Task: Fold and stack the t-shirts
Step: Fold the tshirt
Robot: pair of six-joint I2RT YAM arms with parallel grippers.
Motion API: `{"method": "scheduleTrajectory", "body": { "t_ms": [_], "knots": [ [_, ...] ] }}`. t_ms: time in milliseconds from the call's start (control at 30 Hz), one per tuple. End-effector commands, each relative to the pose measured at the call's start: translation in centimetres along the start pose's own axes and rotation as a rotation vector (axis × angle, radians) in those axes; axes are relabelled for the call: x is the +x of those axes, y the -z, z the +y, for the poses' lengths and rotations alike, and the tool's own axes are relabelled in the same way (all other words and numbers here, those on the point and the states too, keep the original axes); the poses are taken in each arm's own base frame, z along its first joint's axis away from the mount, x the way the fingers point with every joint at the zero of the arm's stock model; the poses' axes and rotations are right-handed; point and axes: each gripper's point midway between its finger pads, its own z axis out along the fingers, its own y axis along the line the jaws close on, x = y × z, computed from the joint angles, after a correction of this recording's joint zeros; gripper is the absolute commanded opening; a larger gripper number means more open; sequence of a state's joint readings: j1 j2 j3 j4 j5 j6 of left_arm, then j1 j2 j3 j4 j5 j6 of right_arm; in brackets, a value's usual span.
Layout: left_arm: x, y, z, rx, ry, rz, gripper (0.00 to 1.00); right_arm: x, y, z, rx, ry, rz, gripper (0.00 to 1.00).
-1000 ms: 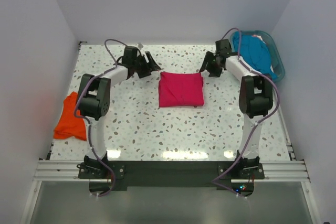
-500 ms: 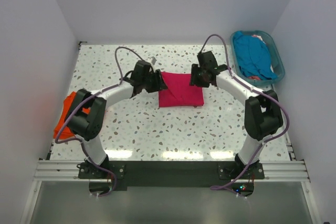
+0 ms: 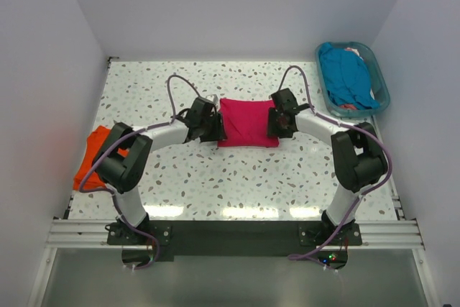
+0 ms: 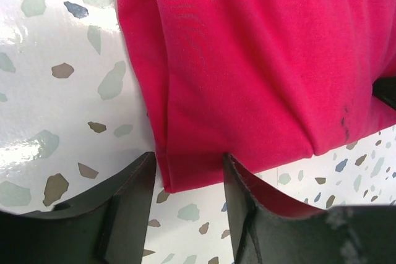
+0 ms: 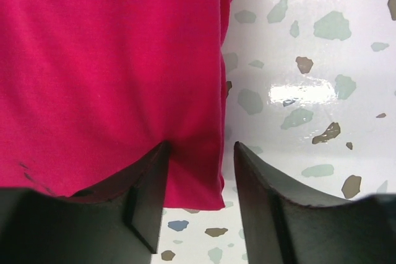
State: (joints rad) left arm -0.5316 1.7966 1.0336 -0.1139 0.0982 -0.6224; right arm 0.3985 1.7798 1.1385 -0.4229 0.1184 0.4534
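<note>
At the middle of the table (image 3: 180,170) the folded magenta t-shirt (image 3: 246,121) lies flat, the left gripper (image 3: 214,126) with half-parted fingers (image 4: 133,202) straddling its left edge, the right gripper (image 3: 275,123) likewise astride its right edge, neither clamping cloth.

Bare table (image 3: 237,177) near side; basket (image 3: 383,84) far right, orange t-shirt (image 3: 92,150) left.
</note>
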Motion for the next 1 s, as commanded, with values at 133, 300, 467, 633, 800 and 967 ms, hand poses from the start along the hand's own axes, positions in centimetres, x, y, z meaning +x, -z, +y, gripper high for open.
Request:
{"method": "scheduleTrajectory", "body": {
  "t_ms": [133,300,467,633,800,967],
  "knots": [
    [-0.1,-0.7,-0.5,0.020,-0.039,-0.020,0.33,-1.3,0.2,1.3,-0.056,-0.027,-0.057,0.31],
    [0.1,-0.6,-0.2,0.010,-0.041,-0.021,0.00,-1.7,0.5,1.2,-0.049,-0.030,-0.058,0.07],
    [-0.3,0.5,0.2,-0.019,-0.036,-0.046,0.00,-2.4,1.2,0.8,-0.040,-0.030,-0.072,0.00],
    [-0.7,1.9,1.1,-0.056,-0.018,-0.079,0.00,-3.0,1.5,-1.1,-0.017,-0.064,-0.076,0.00],
    [-0.2,3.1,1.8,-0.053,0.002,-0.088,0.00,-2.7,1.7,-2.4,0.003,-0.072,-0.078,0.00],
    [1.1,3.3,2.2,-0.040,0.013,-0.070,0.00,-2.2,1.1,-3.0,0.020,-0.067,-0.063,0.00]
  ]
}}
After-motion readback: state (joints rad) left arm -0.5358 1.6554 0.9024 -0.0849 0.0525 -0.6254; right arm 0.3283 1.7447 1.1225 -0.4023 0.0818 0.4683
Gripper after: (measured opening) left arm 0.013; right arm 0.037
